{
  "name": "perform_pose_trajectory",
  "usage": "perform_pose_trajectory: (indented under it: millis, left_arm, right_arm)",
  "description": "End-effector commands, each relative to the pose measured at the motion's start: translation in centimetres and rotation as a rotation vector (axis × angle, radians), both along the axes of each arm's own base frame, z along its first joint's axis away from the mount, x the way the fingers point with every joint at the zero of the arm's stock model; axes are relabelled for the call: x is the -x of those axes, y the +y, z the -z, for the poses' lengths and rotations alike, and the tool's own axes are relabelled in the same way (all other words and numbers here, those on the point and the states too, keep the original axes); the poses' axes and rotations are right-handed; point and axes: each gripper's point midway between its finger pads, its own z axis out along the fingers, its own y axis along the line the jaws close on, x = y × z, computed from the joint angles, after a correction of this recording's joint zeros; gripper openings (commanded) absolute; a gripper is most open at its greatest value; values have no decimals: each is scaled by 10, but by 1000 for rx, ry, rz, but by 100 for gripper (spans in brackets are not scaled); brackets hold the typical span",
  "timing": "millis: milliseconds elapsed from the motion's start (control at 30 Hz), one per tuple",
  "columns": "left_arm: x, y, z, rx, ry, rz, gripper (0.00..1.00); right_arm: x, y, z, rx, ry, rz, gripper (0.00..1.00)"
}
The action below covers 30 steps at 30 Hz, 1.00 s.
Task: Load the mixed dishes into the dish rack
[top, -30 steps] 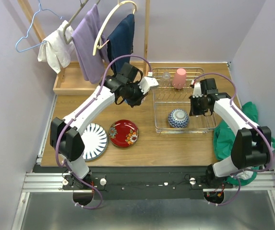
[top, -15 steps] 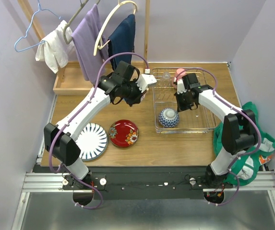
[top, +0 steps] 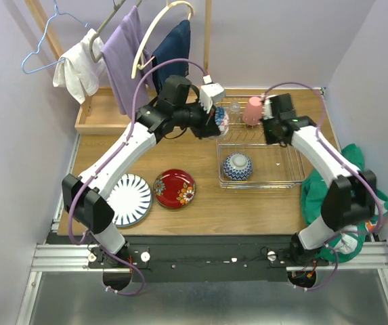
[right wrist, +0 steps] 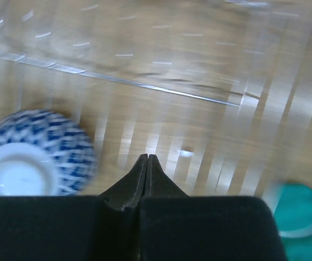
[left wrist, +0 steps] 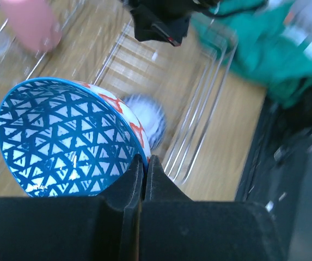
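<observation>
Top external — step: the left hand [top: 219, 122] carries the red-pink bowl [top: 221, 121] over the far-left corner of the dish rack [top: 292, 177]; loading is partway done.
Top external — in the rack: the blue-white bowl [top: 237, 166] sits upside down near the front, the pink cup [top: 253, 110] stands at the back.
Top external — left on the worktop [top: 248, 210]: the striped white plate [top: 130, 198] and the red floral plate [top: 175, 188], side by side.
Left wrist — grip: fingers pinched on the bowl's rim, its blue triangle-patterned inside facing the camera.
Right wrist — right hand [right wrist: 147, 157]: pressed together, empty, above the rack wires beside the blue-white bowl.
Next — likely lower the bowl onto a free patch of grid, clear of cup and right arm, then let go.
</observation>
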Motion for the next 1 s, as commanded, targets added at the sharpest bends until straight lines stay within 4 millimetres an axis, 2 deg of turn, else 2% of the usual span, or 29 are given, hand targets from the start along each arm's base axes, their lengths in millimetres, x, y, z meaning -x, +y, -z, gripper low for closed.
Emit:
perform_pose_trajectory:
  millis: [0,33,67,100,133,167,200,233,267,300,367,400,433,467,500,567,600,633,667,700,767,800,967]
  left_arm:
    - [0,-70,-47,331,130,55,0]
    - [1,-80,-47,353,158,64,0]
    - [0,-91,-56,403,156,74,0]
    - [1,-105,-48,416,226,72,0]
    - [12,-121,-47,425,245,102,0]
    - [12,-131,-57,453,223,116,0]
    - [13,-145,-46,450,265,112,0]
    - [22,-157,-47,468,277,130,0]
    - [17,-166,-54,522,254,118,0]
    - [13,-175,-45,538,296,94,0]
    - [11,-187,-44,596,376,44,0]
    - [0,-194,-32,596,395,-30,0]
    - [1,-199,-28,603,441,-61,0]
    - [8,-209,-28,618,460,-53,0]
    - [8,-218,-13,611,492,-73,0]
    - [13,-230,-5,614,554,-99,0]
    - [20,-240,9,595,589,-108,0]
    - [21,-245,15,594,603,-119,0]
    - [23,-250,10,612,608,-107,0]
    - [26,-257,20,600,620,-104,0]
    - [23,-263,22,605,627,-117,0]
    - [21,-266,31,596,647,-132,0]
    - [15,-273,44,598,674,-152,0]
  right_arm:
    - [8,-105,-56,53,-175,393,12]
    - [17,-114,-61,22,-184,425,16]
    - [24,-123,-60,7,-171,456,35]
    - [31,-134,-62,-7,-169,493,45]
    - [39,-141,-59,-15,-162,513,52]
    - [47,-141,-67,-24,-180,512,65]
    - [52,-142,-68,-21,-183,507,69]
    - [57,-143,-70,-22,-188,505,73]
    - [66,-142,-71,-23,-196,505,78]
    - [70,-144,-72,-25,-199,512,81]
    - [80,-147,-65,-26,-185,522,85]
    - [85,-154,-65,-33,-191,551,86]
    - [87,-158,-63,-38,-190,566,86]
    - [89,-162,-60,-40,-187,581,86]
    - [95,-171,-56,-38,-182,614,86]
    - [98,-177,-55,-38,-178,638,86]
    - [99,-180,-59,-37,-187,648,86]
    - [100,-181,-62,-38,-191,650,86]
    - [100,-183,-64,-37,-194,653,86]
    - [101,-184,-65,-34,-197,653,86]
    - [102,-187,-68,-27,-206,657,86]
    - [103,-189,-68,-27,-208,664,86]
    - [109,-192,-60,-44,-176,685,86]
